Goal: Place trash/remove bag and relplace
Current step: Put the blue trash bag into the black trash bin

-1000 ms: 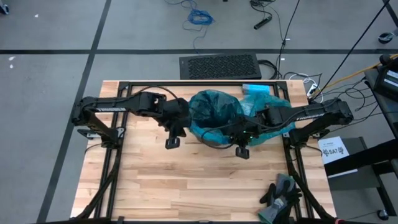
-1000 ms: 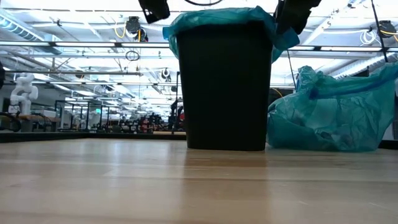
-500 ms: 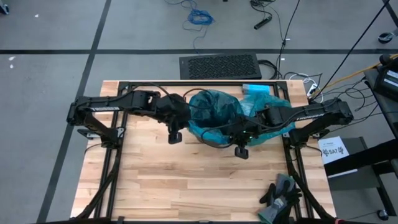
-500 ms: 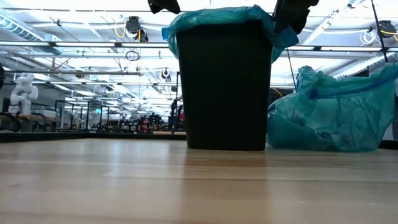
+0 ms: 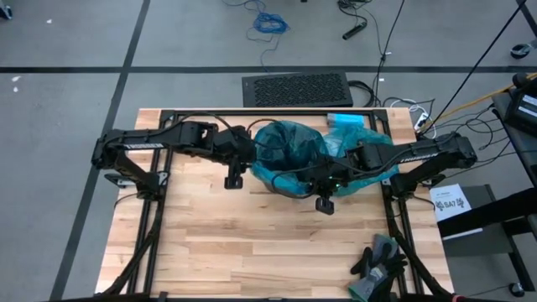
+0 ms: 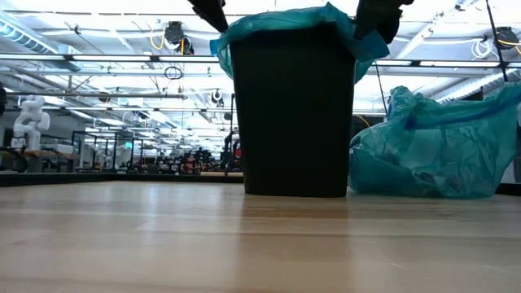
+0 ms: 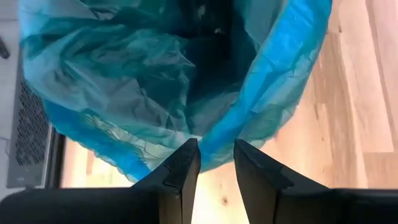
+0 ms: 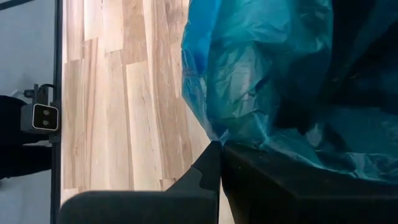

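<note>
A black bin (image 6: 293, 114) stands upright mid-table, lined with a teal bag (image 5: 289, 151) whose rim is folded over the bin's top edge. My left gripper (image 7: 216, 155) is open at the bin's left rim, high above the table, one finger on each side of the bag's folded-over edge (image 7: 211, 140). My right gripper (image 8: 221, 165) is shut on the bag at the bin's near-right rim. In the low view both show at the top, the left (image 6: 210, 10) and the right (image 6: 378, 16). No trash scraps show. My left gripper: whether its fingers touch the bag's edge, I cannot tell. My right gripper pinches the bag's folded-over rim (image 8: 214, 134) at the bin's near-right corner, coming from above and from the table's right. The film there stands up in a small peak (image 6: 330, 10) over the bin's top.
A filled, tied teal bag (image 6: 431, 146) sits on the table right of the bin, toward the far edge. A light-blue pack (image 5: 344, 120) lies at the far edge. Dark gloves (image 5: 377, 260) lie at the near right corner. Bare wood (image 5: 252, 243) stretches in front of the bin.
My left gripper has moved up and toward the far edge, closing in on the bin's left rim. The bag's rim by my right gripper still stands in a small peak. The bin has stayed where it was.
</note>
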Motion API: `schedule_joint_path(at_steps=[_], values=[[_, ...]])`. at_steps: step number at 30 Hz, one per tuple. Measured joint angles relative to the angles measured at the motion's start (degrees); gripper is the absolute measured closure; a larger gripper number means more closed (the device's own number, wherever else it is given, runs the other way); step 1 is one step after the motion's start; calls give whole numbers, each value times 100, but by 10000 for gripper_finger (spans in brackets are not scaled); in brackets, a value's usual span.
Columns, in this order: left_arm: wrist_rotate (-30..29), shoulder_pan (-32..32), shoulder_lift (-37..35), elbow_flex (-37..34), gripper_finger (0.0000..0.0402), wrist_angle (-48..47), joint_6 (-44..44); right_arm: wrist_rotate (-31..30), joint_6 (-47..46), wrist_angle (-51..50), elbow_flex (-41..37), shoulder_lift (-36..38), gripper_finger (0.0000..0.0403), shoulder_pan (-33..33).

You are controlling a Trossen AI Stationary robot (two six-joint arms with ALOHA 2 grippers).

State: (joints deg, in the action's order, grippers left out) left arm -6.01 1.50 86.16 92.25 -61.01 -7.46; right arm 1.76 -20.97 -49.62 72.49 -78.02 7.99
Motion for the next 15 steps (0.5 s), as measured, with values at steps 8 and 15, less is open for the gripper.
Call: schedule_joint_path(at_steps=[8, 15], values=[[525, -3, 189, 0, 304, -313, -211, -22, -46, 48, 0, 0, 403, -2], [717, -24, 317, 0, 392, -658, 300, -48, -426, 8, 0, 0, 403, 0]])
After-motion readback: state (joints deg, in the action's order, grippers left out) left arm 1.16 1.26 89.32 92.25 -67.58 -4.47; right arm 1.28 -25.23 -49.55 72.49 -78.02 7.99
